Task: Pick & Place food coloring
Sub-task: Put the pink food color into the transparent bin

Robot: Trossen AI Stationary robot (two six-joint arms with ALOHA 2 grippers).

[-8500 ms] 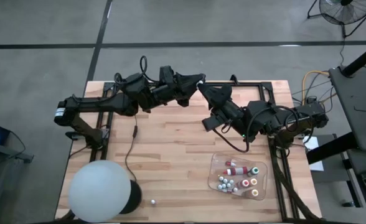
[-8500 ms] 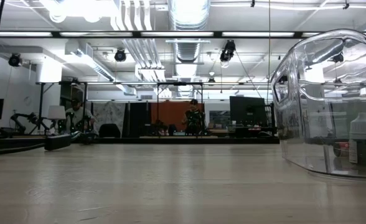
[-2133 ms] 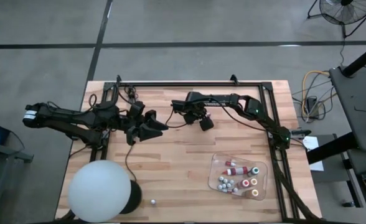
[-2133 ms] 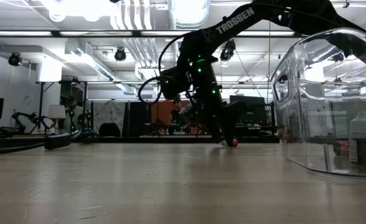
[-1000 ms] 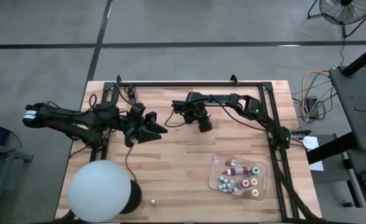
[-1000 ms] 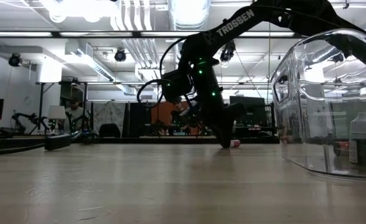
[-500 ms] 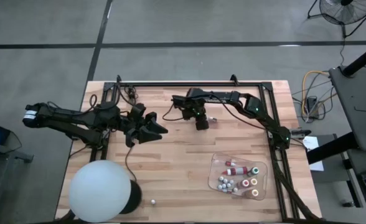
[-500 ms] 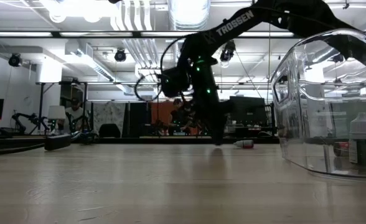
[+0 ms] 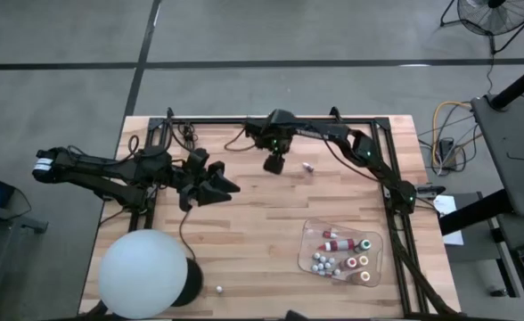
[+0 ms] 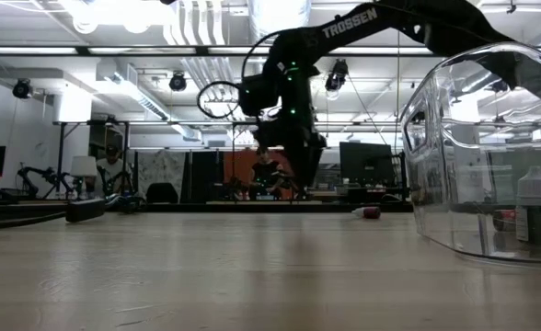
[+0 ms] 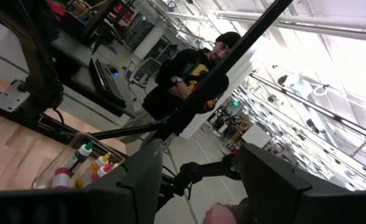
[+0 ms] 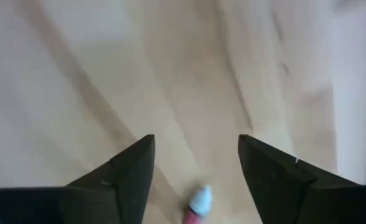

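Clear plastic tray (image 9: 308,234) holds about a dozen food coloring bottles (image 9: 340,254); one loose bottle (image 9: 307,168) lies on my wooden table (image 9: 244,241) beside the right claw (image 9: 272,166), spread, empty; left claw (image 9: 231,185) spread; a person (image 10: 265,175) stands beyond.

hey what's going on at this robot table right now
The right hand hangs open above the far side of the wooden table, with a small white-capped red bottle lying loose on the wood beside it, not gripped. The rest of the food coloring bottles sit in the clear tray near the right front corner. The left hand hovers open over the table's left side, holding nothing. A big white ball sits at the front left.
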